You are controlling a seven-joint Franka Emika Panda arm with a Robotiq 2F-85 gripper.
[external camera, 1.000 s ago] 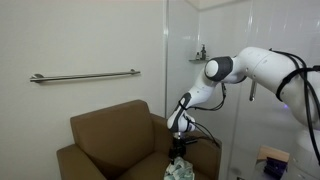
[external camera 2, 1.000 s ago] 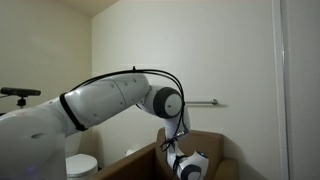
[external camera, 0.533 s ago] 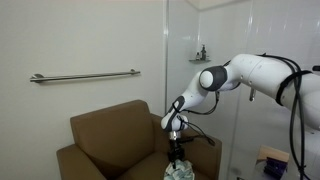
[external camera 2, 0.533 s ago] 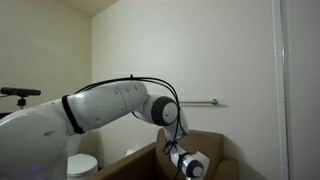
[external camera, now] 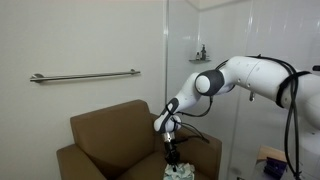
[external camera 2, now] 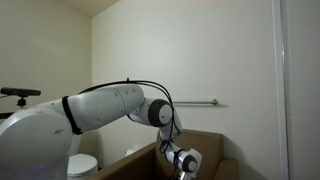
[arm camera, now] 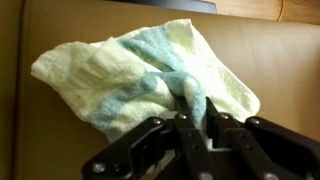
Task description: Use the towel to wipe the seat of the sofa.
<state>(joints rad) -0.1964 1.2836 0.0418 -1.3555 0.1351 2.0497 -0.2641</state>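
A Franka arm (external camera: 245, 75) bends low over a brown sofa (external camera: 105, 130), its gripper (arm camera: 192, 112) planted on the towel (arm camera: 140, 70), a whitish cloth with pale green bands that lies crumpled on the seat (arm camera: 285, 70). In the wrist view the dark fingers (arm camera: 215, 126) are drawn together on a raised fold at the cloth's near edge, so the grip looks made, though how firmly the fabric is caught cannot be judged. In an exterior view the gripper (external camera: 172, 153) stands just above the towel (external camera: 178, 172), which sits close to one padded arm at the seat's side; from the opposite angle the arm shows down to the wrist, running out of the picture at the bottom, and the cloth is hidden. The step in hand appears to be the pick-up; the wiping itself is not yet begun. The next move would seem to call for keeping the pinch, pressing the bunched cloth flat against the cushion and dragging it across the open brown fabric without letting the fold slip free. A metal grab rail (external camera: 85, 76) crosses the wall behind. No brand, label or writing can be read anywhere.
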